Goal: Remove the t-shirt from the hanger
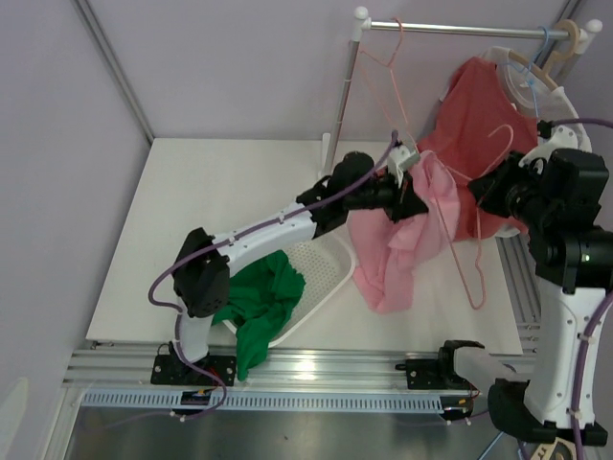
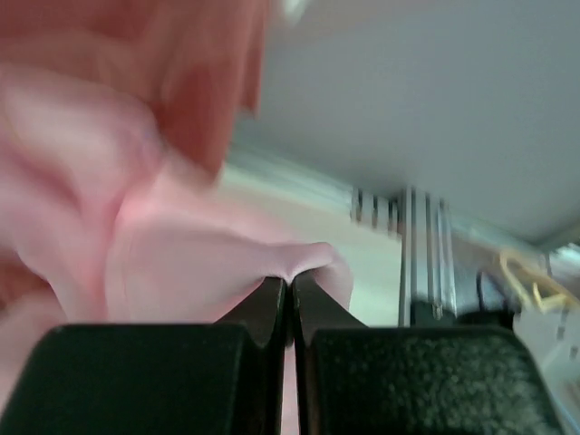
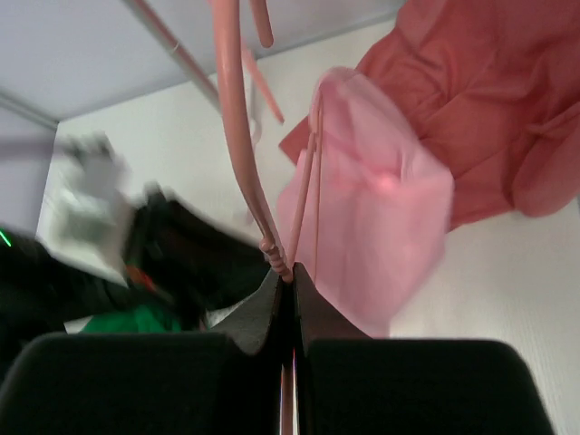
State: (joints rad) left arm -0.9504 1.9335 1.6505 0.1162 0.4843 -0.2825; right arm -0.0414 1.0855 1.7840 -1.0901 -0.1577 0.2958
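Observation:
A light pink t-shirt point(image 1: 393, 249) hangs in the air over the table's right half, draped on a pink wire hanger point(image 1: 469, 244). My left gripper point(image 1: 410, 187) is shut on a fold of the pink t-shirt point(image 2: 181, 263) at its upper left. My right gripper point(image 1: 484, 196) is shut on the pink hanger point(image 3: 249, 172) near its twisted neck, and the shirt point(image 3: 372, 208) hangs just beyond it. The hanger's lower loop sticks out below the shirt on the right.
A clothes rail point(image 1: 460, 27) crosses the back right with an empty pink hanger point(image 1: 378, 57) and a red t-shirt point(image 1: 479, 115) on a blue hanger. A white basket point(image 1: 321, 278) with a green garment point(image 1: 259, 302) sits at front centre-left.

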